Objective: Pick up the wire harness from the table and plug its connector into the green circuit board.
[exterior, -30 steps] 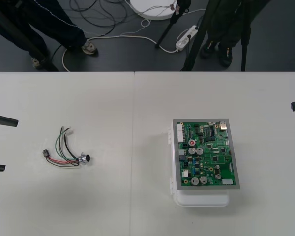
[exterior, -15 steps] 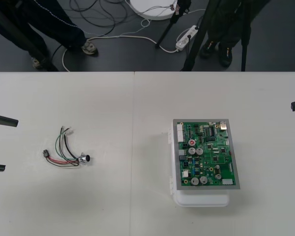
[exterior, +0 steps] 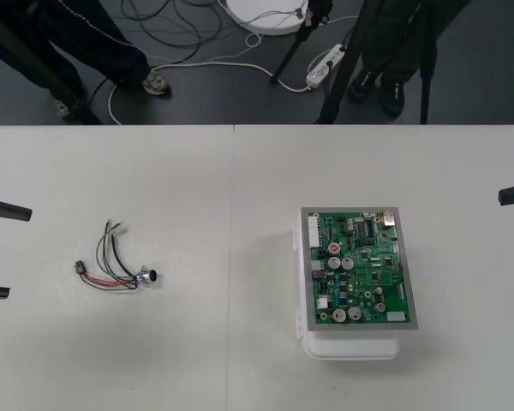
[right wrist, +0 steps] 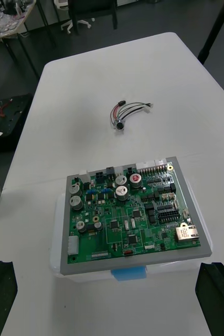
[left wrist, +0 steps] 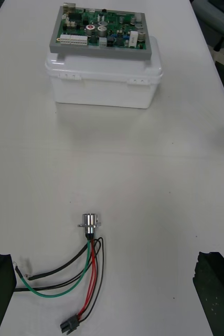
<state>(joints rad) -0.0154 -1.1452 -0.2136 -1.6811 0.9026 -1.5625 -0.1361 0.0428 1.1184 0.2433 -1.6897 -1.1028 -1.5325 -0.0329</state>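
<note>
Two empty grippers, both spread. From above, the wire harness (exterior: 116, 276) lies at three o'clock of the left gripper (exterior: 19, 253), with the green circuit board (exterior: 360, 270) farther on. Right wrist: the right gripper (right wrist: 106, 264) faces the board. Left wrist: splayed thin wires (left wrist: 92, 262) could slip a pinch.

**Three cameras, one shared table**

The front view looks steeply down from high above on the plain light table (exterior: 240, 214). The left wrist view, low and near the red, black and green wire harness (left wrist: 92, 252), faces the green circuit board (left wrist: 101, 31). The right wrist view, near the board, faces back toward the harness. All three views share both.
</note>
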